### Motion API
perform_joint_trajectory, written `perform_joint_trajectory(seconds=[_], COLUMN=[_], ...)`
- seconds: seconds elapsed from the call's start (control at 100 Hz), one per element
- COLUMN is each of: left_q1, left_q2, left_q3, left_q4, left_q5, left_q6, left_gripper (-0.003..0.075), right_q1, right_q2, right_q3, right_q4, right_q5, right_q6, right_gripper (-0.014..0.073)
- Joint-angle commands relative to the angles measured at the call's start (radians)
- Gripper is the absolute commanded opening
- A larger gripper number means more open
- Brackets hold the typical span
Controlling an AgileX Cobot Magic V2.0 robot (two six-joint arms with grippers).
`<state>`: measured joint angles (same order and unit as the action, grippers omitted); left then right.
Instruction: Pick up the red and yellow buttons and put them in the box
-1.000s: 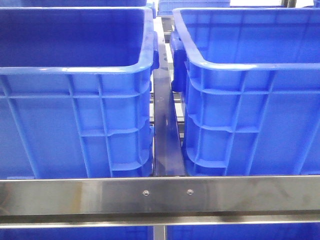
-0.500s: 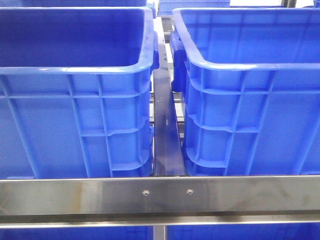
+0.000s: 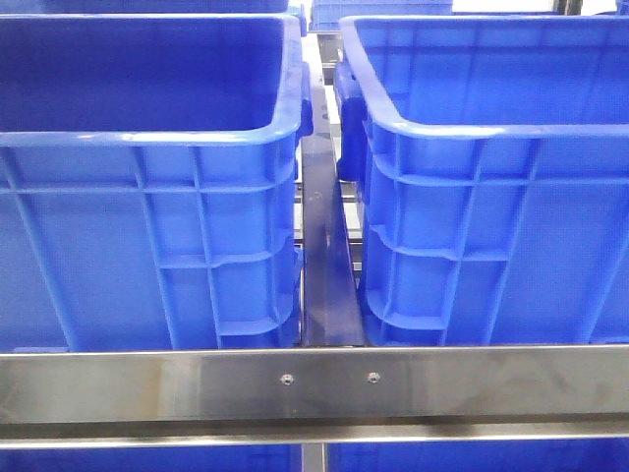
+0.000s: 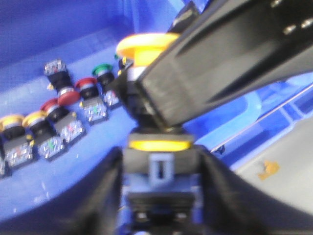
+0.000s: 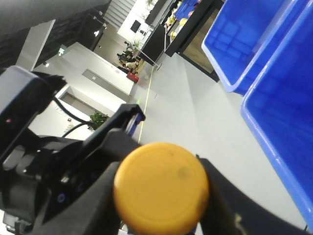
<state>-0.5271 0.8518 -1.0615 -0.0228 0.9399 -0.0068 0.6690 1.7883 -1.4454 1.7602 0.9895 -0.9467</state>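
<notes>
In the left wrist view my left gripper [image 4: 159,178] is shut on the grey-blue blocky end of a yellow button [image 4: 159,145]. The black right gripper [image 4: 220,54] crosses just above it, with a yellow round cap [image 4: 144,45] showing beyond. I cannot tell whether cap and block are one piece. In the right wrist view my right gripper [image 5: 161,193] is shut on a yellow button cap [image 5: 161,188]. More red buttons [image 4: 85,84], yellow buttons [image 4: 34,118] and a green one [image 4: 101,68] lie on the blue crate floor [image 4: 73,161]. Neither gripper shows in the front view.
The front view shows two tall blue crates, left [image 3: 147,138] and right [image 3: 472,128], with a narrow gap between them and a steel rail [image 3: 314,383] across the front. In the right wrist view the left arm [image 5: 29,122] is close beside, and blue crates [image 5: 288,103] stand alongside.
</notes>
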Motion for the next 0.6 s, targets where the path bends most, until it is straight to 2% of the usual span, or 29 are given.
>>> perform_joint_trajectory(seconds=[0.0,0.03,0.08,0.34,0.59], left_q1=[-0.007,-0.007,-0.007,0.002,0.103], left_q2=[-0.006,-0.006,-0.006,-0.015,-0.106], left_q3=[-0.028,-0.028,-0.028,-0.028,-0.028], left_q4=[-0.005,0.000,0.008,0.054,0.135], left_q5=[-0.067,-0.072,-0.087,-0.113,-0.128], left_q6=[-0.002,-0.002,-0.002,-0.029,-0.082], left_gripper=[0.0582,0.0627,0.0656,0.0638,0.0638], right_q1=[0.000,0.000,0.000,-0.024,-0.121], right_q2=[-0.051,-0.051,-0.051,-0.051,-0.051], right_q3=[-0.035,-0.035,-0.035,-0.035,-0.033], right_q4=[0.087,0.087,0.087,0.061,0.059], right_q5=[0.041,0.035,0.022,-0.080,-0.080], right_q6=[-0.008,-0.008,-0.008,-0.009,-0.009], right_gripper=[0.0057,0.0057,0.0057,0.0057,0.0057])
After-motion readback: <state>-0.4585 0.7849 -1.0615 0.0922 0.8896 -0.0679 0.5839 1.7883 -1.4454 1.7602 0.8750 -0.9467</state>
